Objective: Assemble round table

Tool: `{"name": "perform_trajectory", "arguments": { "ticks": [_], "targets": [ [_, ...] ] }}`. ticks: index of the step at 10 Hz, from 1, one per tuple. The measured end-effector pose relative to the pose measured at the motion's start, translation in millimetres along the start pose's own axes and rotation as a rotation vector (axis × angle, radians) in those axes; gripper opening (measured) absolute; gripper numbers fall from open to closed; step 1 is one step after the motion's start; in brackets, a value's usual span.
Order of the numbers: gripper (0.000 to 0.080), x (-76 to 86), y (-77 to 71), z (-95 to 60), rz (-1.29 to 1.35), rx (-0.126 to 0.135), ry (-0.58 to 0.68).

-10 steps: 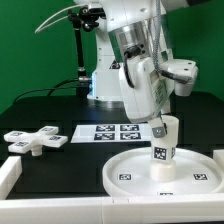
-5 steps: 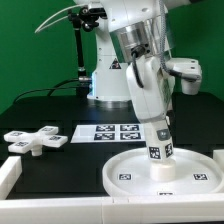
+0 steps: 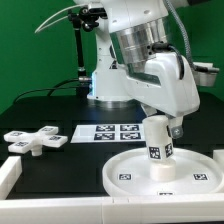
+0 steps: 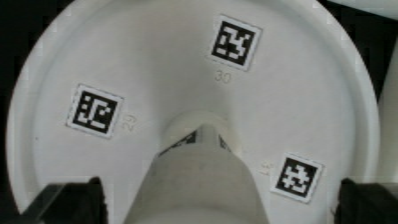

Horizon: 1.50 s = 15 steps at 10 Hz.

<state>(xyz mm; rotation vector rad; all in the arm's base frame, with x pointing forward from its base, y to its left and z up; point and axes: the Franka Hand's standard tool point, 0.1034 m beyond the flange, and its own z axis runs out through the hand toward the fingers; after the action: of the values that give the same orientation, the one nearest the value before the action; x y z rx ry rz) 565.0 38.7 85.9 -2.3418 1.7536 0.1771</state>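
Now we see the pincer [image 3: 172, 128] spread wide just beside the short leg [image 3: 158, 147], which stands upright in the middle of the round disc [image 3: 128, 172]. Well apart, the cross base [image 3: 36, 139] lies on the desk [image 3: 45, 108].

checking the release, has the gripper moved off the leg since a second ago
No. The gripper has only let go of the leg.
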Motion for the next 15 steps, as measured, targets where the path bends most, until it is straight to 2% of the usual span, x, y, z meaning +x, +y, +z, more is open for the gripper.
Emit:
{"name": "perform_trajectory", "arguments": {
  "ticks": [3, 9, 11, 15],
  "targets": [
    [0.0649, 1.6, -0.3, -0.6, -0.339, -0.004, 0.011],
    [0.0649, 3.4, -0.1, -1.1, -0.774, -0.007, 0.011],
    [0.0649, 4.1, -1.9, -1.9, -0.975, -0.025, 0.032],
    [0.0649, 8.2, -1.4, -2.2, -1.291, -0.035, 0.035]
  ]
}}
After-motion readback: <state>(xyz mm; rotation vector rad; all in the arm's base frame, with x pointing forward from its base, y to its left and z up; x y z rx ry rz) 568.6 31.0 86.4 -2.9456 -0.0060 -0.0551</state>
